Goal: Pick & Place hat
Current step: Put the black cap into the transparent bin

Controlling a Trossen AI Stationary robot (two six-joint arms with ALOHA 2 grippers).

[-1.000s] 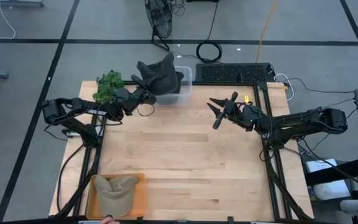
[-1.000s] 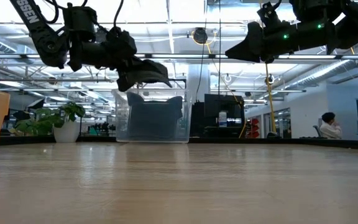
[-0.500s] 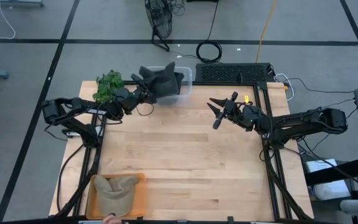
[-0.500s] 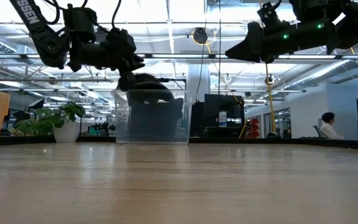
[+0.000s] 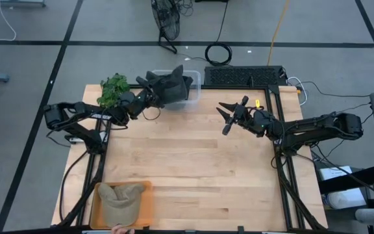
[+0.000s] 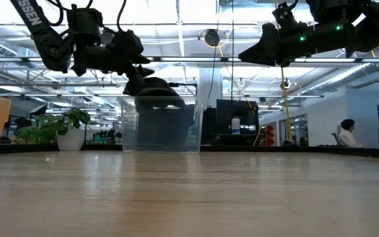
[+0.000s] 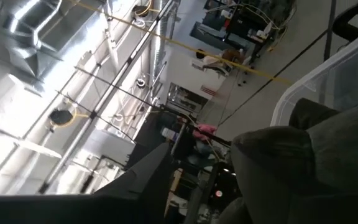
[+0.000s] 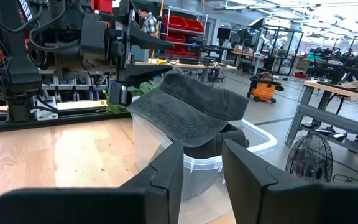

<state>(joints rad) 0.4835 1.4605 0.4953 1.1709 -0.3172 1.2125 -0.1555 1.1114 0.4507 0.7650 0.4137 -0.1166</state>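
Observation:
A dark grey hat (image 5: 171,83) lies on top of the clear plastic bin (image 5: 194,97) at the table's far edge. Its brim (image 8: 166,115) hangs over the bin's rim, with more dark cloth (image 8: 211,148) under it inside the bin. My left gripper (image 5: 149,96) stands open at the hat's left edge, above the table. The low view shows this left gripper (image 6: 137,71) just above and left of the hat (image 6: 158,92). My right gripper (image 5: 224,116) hovers open to the right of the bin, with nothing between its fingers. My left gripper is open beside the edge of the hat's brim (image 7: 272,143), coming level from the table's left. I cannot tell whether a finger touches the brim. The hat lies on the bin.
A potted plant (image 5: 113,90) stands left of the bin, close to my left arm. A keyboard (image 5: 245,76) lies beyond the far edge. At the near left, an orange tray (image 5: 147,209) holds a tan cap (image 5: 121,200). The bare wooden table (image 5: 193,169) stretches between.
My left gripper has opened and let go of the dark hat. The hat, which hung from the fingers above the bin, has dropped onto the bin and settled there with its brim over the rim. My right arm has kept still.

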